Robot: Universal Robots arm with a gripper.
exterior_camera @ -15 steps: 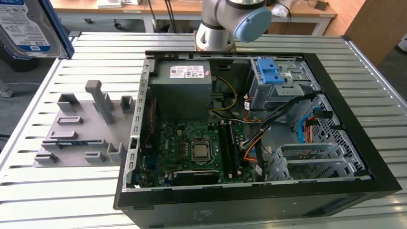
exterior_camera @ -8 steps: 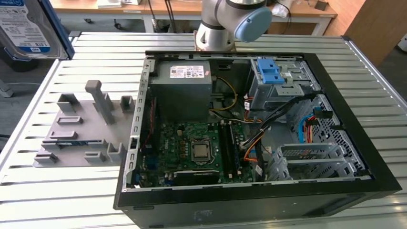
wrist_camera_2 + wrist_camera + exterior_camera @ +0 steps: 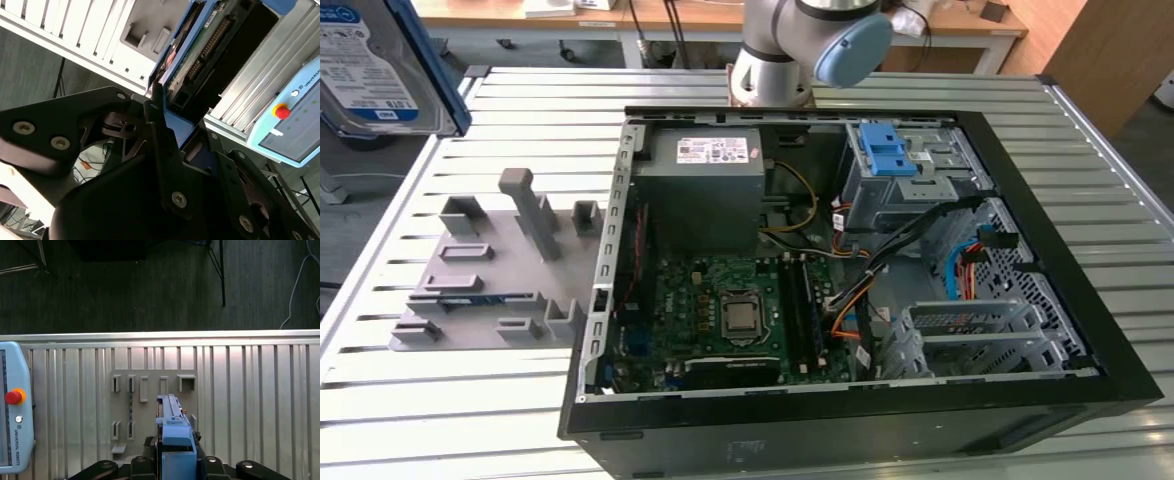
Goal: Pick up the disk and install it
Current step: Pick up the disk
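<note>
Checking in on the disk job: we've got the disk (image 3: 374, 62) up in the air, clear of the table (image 3: 1081, 150). It sits at the exterior view's far left, close to that camera, label side facing it, with its blue carrier bracket (image 3: 440, 60) running along one edge.

In the second wrist view the gripper (image 3: 182, 127) has its black fingers (image 3: 161, 140) pinched onto the carrier end of the drive, one finger on each flat side. So the drive sits edge-on between them and sticks out past the fingertips, connector edge showing. The first wrist view shows the same grip, with the drive edge-on between the black finger links and the grey fixture plate (image 3: 150, 385) on the slatted table behind it. The teach pendant (image 3: 20, 390) lies on the table off to the side.

Over in the exterior view, the open computer case (image 3: 854, 418) lies flat on the table, well apart from the disk. Inside it we can see the grey power supply (image 3: 707, 178) and, beside that, the drive cage (image 3: 914, 185) with its blue latches (image 3: 887, 150). The arm (image 3: 787, 50) stands just behind the case.
</note>
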